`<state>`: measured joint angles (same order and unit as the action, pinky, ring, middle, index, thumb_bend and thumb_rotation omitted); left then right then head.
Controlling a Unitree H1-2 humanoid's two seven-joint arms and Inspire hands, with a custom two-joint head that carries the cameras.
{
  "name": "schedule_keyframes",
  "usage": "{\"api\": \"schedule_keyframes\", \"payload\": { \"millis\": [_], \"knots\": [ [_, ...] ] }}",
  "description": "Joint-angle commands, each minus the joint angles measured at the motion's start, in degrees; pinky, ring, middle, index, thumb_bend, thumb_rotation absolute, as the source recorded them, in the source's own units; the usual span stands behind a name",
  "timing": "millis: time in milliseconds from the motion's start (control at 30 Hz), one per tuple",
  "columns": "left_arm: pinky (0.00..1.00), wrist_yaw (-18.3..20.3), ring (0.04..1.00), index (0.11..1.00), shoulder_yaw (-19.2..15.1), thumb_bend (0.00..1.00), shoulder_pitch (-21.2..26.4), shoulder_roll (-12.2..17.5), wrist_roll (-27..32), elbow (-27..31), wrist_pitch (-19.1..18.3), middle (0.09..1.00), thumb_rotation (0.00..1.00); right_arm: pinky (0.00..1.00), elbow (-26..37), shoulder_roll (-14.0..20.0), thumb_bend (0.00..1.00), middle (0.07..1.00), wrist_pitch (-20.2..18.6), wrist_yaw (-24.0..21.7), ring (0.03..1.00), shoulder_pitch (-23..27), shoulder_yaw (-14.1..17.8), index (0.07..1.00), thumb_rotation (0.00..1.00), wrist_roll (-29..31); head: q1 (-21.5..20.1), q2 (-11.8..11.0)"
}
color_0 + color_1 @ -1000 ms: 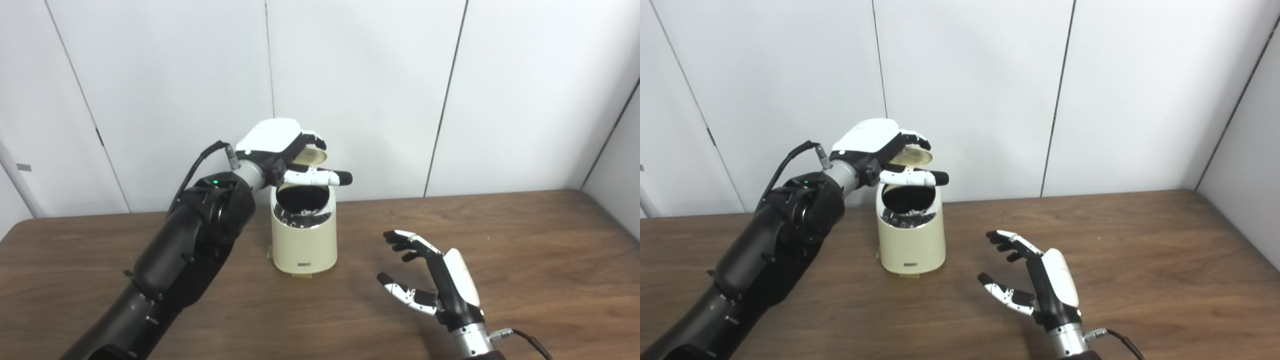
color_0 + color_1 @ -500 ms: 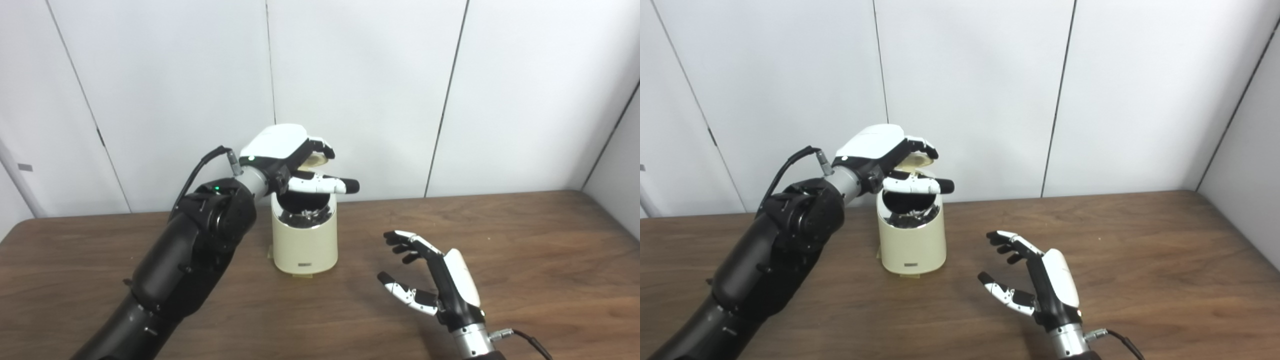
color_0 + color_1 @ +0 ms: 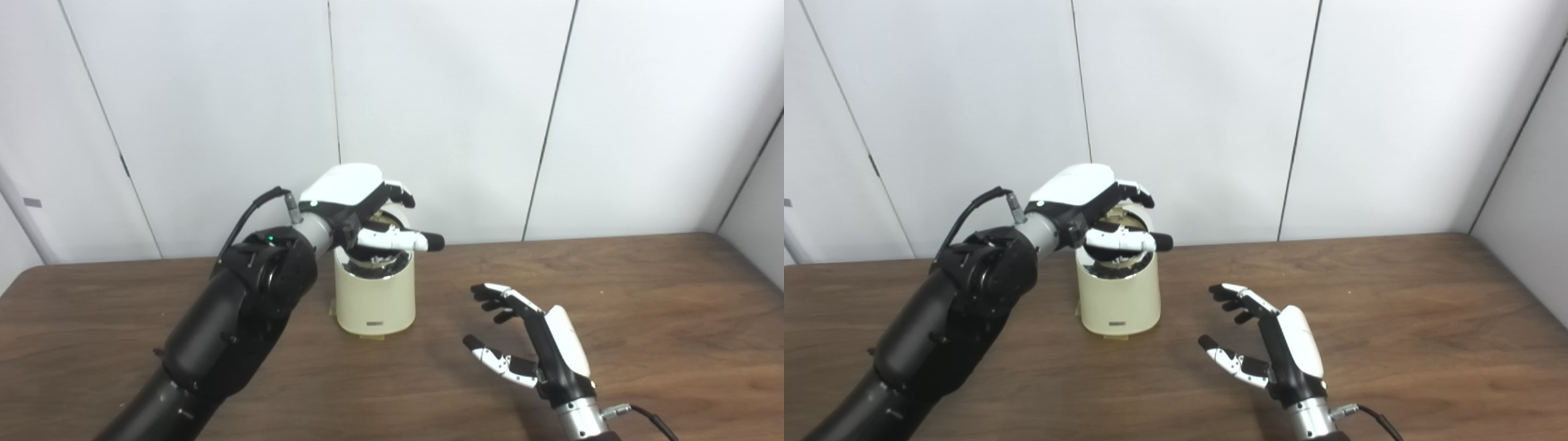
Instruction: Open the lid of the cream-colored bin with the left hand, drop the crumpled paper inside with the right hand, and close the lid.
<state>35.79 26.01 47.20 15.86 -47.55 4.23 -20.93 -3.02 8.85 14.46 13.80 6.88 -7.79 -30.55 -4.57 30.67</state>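
Item one: a cream-colored bin, upright on the brown wooden desk, set toward the back and left of centre, a small dark label low on its front face. Its lid is partly raised, tilted up at the rear above the mouth, which shows a chrome rim and something crumpled and pale inside (too small to say for certain that it is the crumpled paper). Item two: the left hand, white-backed, reached over the top of the bin from the left on a bulky black arm; its fingers curl over the lid's upper edge while the thumb stretches level across the mouth, so the lid sits between them, though whether they truly clamp it or merely rest on it I cannot tell. Item three: the right hand, well apart from the bin on the right, raised just above the desk with the palm turned toward the left, fingers spread and lightly bent, thumb held out low, holding nothing. Item four: plain white wall panels behind, divided by thin dark seams, with a second wall closing the corner at far right.
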Motion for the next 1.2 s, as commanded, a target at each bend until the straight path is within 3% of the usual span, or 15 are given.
{"api": "schedule_keyframes", "payload": {
  "millis": [0,167,333,533,633,833,933,1000,1167],
  "knots": [
    [0.79,-1.02,0.846,0.816,-0.56,1.00,1.48,0.40,-0.67,-0.29,0.40,0.832,1.00,0.57,-0.34,-1.06,0.26,0.721,-0.17,0.13,0.686,-2.19,-0.18,0.733,0.31,0.24,-0.09,0.10],
    [0.79,-1.32,0.854,0.819,-1.01,1.00,0.18,0.10,-0.10,-1.44,0.26,0.841,1.00,0.58,0.51,-1.15,0.27,0.723,-0.84,-0.37,0.689,-2.42,-0.12,0.732,0.34,0.35,-0.32,0.61],
    [0.70,-2.40,0.799,0.801,-1.04,1.00,-1.63,-0.14,0.07,-2.02,0.61,0.816,1.00,0.57,1.13,-1.06,0.27,0.724,-1.00,-0.62,0.688,-2.65,-0.07,0.731,0.34,0.33,-0.44,0.99],
    [0.66,-4.00,0.750,0.781,-0.25,1.00,-3.55,-0.03,-0.17,-2.79,2.26,0.778,1.00,0.56,1.18,-0.69,0.27,0.718,-0.52,-0.69,0.675,-2.63,-0.11,0.728,0.33,0.40,-0.44,1.21],
    [0.58,-4.60,0.696,0.761,-0.29,1.00,-4.53,-0.37,-0.04,-2.89,2.32,0.734,1.00,0.56,1.75,-0.70,0.27,0.720,-1.33,-1.03,0.678,-2.78,-0.14,0.732,0.36,0.10,-0.47,1.39],
    [0.58,-3.87,0.683,0.770,0.31,1.00,-6.14,-0.52,0.32,-2.23,1.60,0.711,1.00,0.57,2.81,-1.13,0.28,0.723,-2.59,-1.41,0.684,-3.07,-0.08,0.731,0.35,0.10,-0.54,1.76],
    [0.51,-3.81,0.634,0.760,0.41,1.00,-6.82,-0.70,1.03,-2.28,1.98,0.673,1.00,0.57,3.01,-1.00,0.27,0.724,-2.64,-1.52,0.686,-3.04,-0.26,0.732,0.35,-0.05,-0.55,1.96],
    [0.41,-3.41,0.542,0.743,0.54,1.00,-7.09,-0.72,1.31,-1.99,1.94,0.598,1.00,0.57,3.22,-1.17,0.27,0.725,-3.12,-1.68,0.687,-3.05,-0.22,0.732,0.36,-0.09,-0.60,2.05],
    [0.51,-2.14,0.613,0.735,1.10,1.00,-7.44,-0.57,1.22,-1.31,1.46,0.660,1.00,0.58,3.71,-1.32,0.27,0.728,-3.39,-1.97,0.691,-3.05,-0.33,0.733,0.35,-0.12,-0.72,2.41]
  ]
}}
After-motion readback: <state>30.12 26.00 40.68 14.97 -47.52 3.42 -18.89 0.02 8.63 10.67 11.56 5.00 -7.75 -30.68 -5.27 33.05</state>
